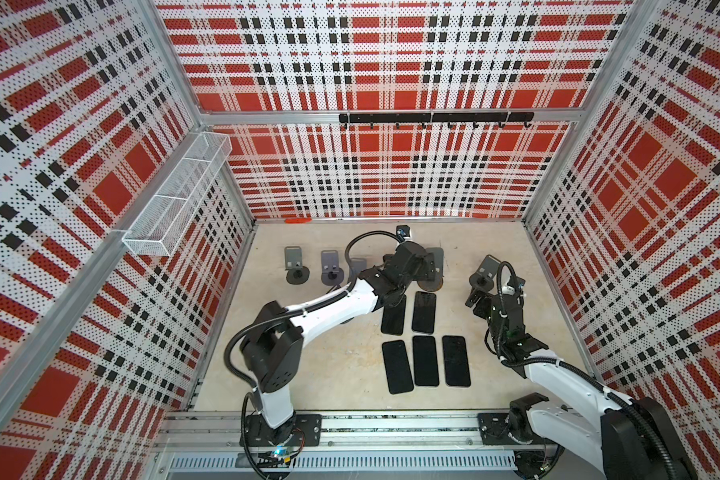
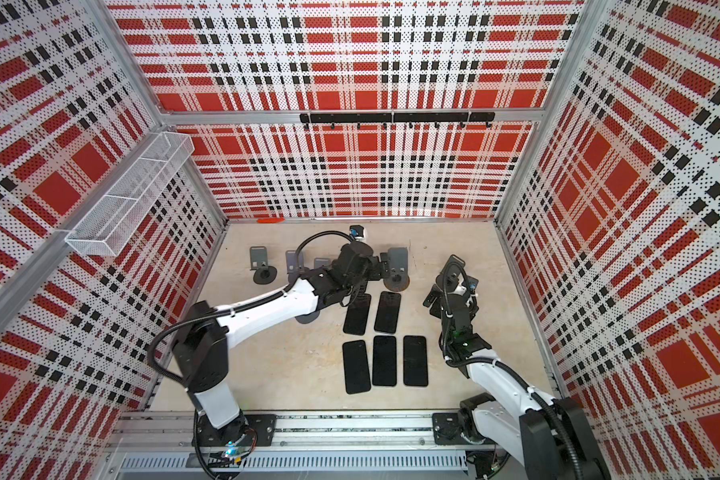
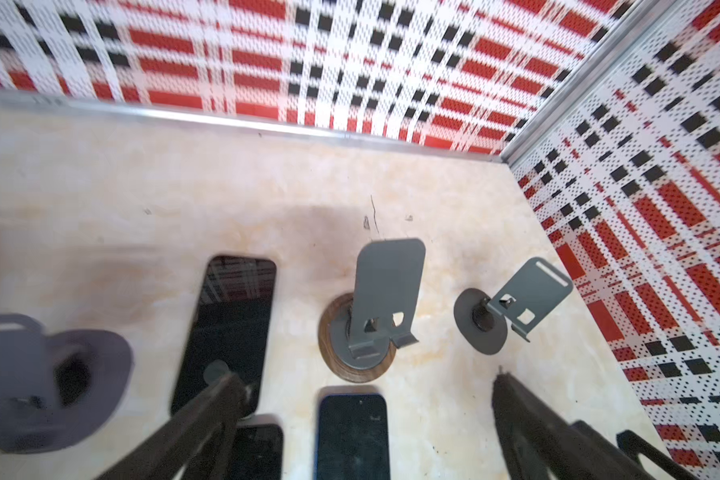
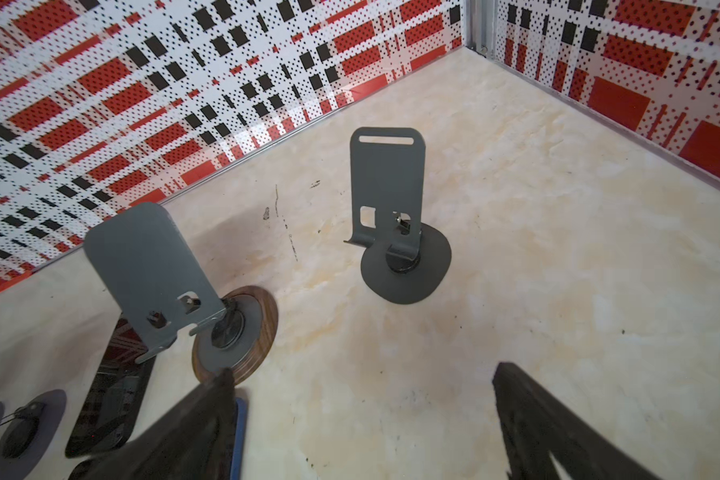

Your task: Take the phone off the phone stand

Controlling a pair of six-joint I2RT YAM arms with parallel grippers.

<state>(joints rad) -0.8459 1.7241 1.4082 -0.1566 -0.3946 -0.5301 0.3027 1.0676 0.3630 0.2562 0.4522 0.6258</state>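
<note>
Left gripper [image 3: 362, 376], mine: fingers spread wide, gripping nothing. Phone [image 3: 233, 316]: flat on the table [image 3: 100, 187], screen up, near end beneath one fingertip [image 3: 217, 399]; contact unclear. Phone stand [image 3: 375, 299], wood-ringed base: upright, bare, just ahead of the gap. Slotted stand [image 3: 528, 291]: ahead, beyond my other finger. Blue-edged phone [image 3: 352, 432]: flat under the gap. Third stand [image 3: 17, 365], blurred: beside me, past the phone. Right gripper [image 4: 362, 370], mine: likewise spread, facing the slotted stand.

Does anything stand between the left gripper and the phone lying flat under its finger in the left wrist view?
Nothing visible does. The left gripper hangs open, and one finger crosses the end of the phone in that view, with no object between them. The wood-based stand beside the phone is empty and apart from it.
</note>
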